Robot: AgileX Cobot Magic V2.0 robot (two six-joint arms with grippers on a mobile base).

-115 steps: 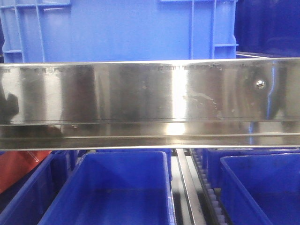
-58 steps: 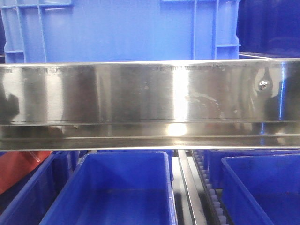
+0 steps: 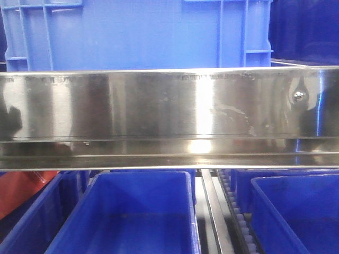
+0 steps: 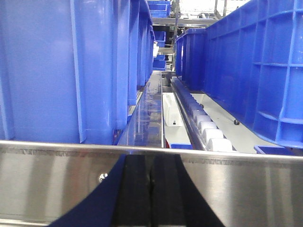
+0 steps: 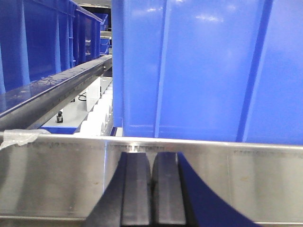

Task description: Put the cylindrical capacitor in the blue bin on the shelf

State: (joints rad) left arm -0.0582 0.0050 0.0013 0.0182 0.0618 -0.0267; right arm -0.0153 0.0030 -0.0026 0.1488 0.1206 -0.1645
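Observation:
The shelf's broad steel front rail (image 3: 159, 106) spans the front view. A large blue bin (image 3: 132, 32) stands on the tier above it, and open blue bins (image 3: 132, 211) sit on the tier below. In the left wrist view my left gripper (image 4: 151, 158) is shut, its black pads pressed together right in front of the rail (image 4: 57, 179), level with its top edge. My right gripper (image 5: 151, 155) is also shut with nothing seen between its pads, close to the rail (image 5: 57, 175), under a blue bin (image 5: 208, 66). The cylindrical capacitor is out of view.
White roller tracks (image 4: 208, 132) run back between tall blue bins (image 4: 57, 66) on the upper tier, and rollers (image 5: 99, 113) also show left of the right gripper. A second lower bin (image 3: 296, 211) sits at the right. Something red-orange (image 3: 21, 190) shows at the lower left.
The rail and bins have slid slightly to the right in the front view, as the rail's screw shows. Nothing else differs.

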